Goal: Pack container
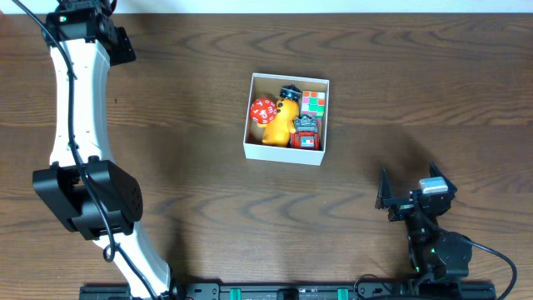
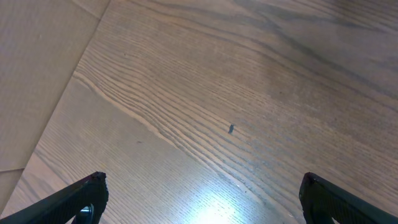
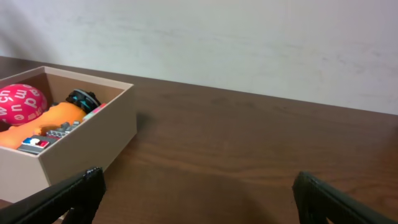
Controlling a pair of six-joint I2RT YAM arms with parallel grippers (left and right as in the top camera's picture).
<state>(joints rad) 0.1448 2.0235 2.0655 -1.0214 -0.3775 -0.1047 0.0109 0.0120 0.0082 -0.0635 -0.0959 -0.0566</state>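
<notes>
The container (image 1: 281, 152), a square, shallow white box with a brown inside, sits at the middle of the table. Inside lie a red numbered ball (image 1: 263, 110), a yellow-orange toy (image 1: 280, 125), a colour cube (image 1: 314, 102) and a small red toy (image 1: 306, 138). The right wrist view shows the container (image 3: 87, 140) at the left, with the ball (image 3: 23, 102) showing over its rim. My right gripper (image 1: 406, 185) (image 3: 199, 177) is open and empty, to the container's lower right and well apart from it. At the far left corner my left gripper (image 1: 123, 46) (image 2: 203, 182) hangs open over bare wood.
The left arm (image 1: 71, 125) runs along the table's left side, its elbow (image 1: 87, 196) at the near left. A pale board (image 2: 37, 74) borders the table beside the left gripper. A light wall (image 3: 249, 43) stands behind the table's far edge.
</notes>
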